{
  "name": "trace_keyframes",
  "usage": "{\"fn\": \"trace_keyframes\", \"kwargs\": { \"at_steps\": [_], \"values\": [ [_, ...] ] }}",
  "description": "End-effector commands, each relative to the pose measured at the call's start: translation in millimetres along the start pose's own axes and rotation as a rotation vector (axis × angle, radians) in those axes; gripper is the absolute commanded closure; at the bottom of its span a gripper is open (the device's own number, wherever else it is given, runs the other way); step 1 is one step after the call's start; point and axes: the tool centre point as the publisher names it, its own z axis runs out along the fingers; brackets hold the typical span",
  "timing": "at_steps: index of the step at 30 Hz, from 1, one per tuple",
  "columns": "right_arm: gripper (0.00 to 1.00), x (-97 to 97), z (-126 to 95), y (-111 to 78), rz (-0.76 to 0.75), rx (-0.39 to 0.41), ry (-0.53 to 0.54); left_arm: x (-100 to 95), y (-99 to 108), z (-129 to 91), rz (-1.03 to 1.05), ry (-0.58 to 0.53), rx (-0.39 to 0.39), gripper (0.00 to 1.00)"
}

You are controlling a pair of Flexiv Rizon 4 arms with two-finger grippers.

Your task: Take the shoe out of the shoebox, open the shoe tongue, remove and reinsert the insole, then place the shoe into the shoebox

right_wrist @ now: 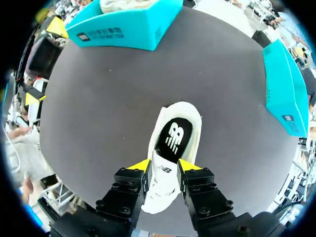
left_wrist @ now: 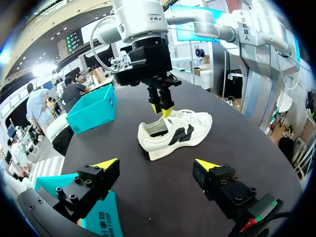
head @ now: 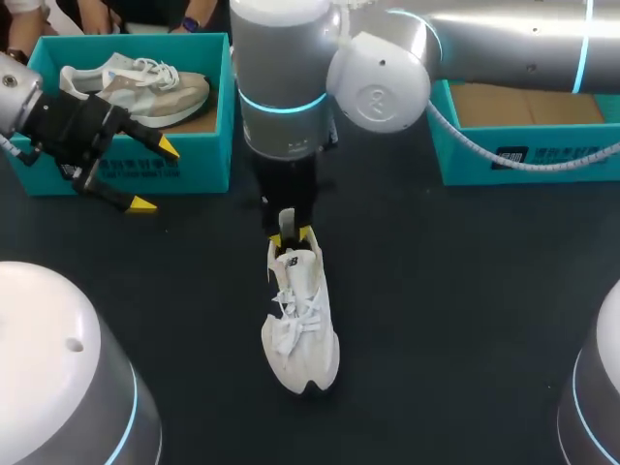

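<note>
A white shoe (head: 300, 320) lies on the dark table at the centre, heel toward the back. Its black insole (right_wrist: 174, 136) shows inside the opening. My right gripper (head: 291, 235) comes straight down at the heel end, and the shoe tongue (right_wrist: 163, 173) lies below the tips of its two fingers, not gripped. From the left wrist view the shoe (left_wrist: 177, 131) lies on its sole under that gripper (left_wrist: 162, 109). My left gripper (head: 155, 176) hangs open and empty in front of the left teal shoebox (head: 199, 160), well apart from the shoe.
The left shoebox holds a second, beige and white shoe (head: 136, 87). Another teal shoebox (head: 523, 160) stands at the back right, showing bare cardboard inside. The white arm bases occupy both front corners of the table.
</note>
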Motion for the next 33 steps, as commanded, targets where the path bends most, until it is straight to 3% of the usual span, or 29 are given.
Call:
{"fn": "trace_keyframes", "kwargs": {
  "at_steps": [1, 3, 4, 5, 6, 22, 25, 33],
  "values": [
    [0.56, 14.6, -16.2, 11.3, -0.464, -0.094, -0.086, 0.5, -0.3, -0.1, 0.000, 0.001, -0.003, 0.00],
    [0.47, 17.1, -22.2, 17.4, -0.606, -0.067, -0.122, 0.5, -0.3, -0.1, 0.000, 0.001, -0.003, 0.00],
    [0.32, 16.8, -24.0, 18.8, -0.648, -0.055, -0.150, 0.5, -0.3, -0.1, 0.000, 0.001, -0.003, 0.00],
    [0.00, 11.7, -26.8, 21.7, -0.743, 0.005, -0.263, 0.5, -0.3, -0.1, 0.000, 0.001, -0.003, 0.00],
    [0.00, 7.6, -27.9, 22.4, -0.786, 0.050, -0.331, 0.5, -0.3, -0.1, 0.000, 0.001, -0.003, 0.00],
    [0.00, 7.6, -27.9, 22.4, -0.786, 0.050, -0.331, 0.5, -0.3, -0.1, 0.000, 0.001, -0.003, 0.00],
    [0.00, 4.6, -15.9, 34.1, -0.878, 0.019, -0.343, 0.5, -0.3, -0.1, 0.000, 0.001, -0.003, 0.00],
    [0.00, -25.1, 6.1, 59.6, -0.995, 0.002, -0.386, 0.5, -0.3, -0.1, 0.000, 0.001, -0.003, 0.00]
  ]
}}
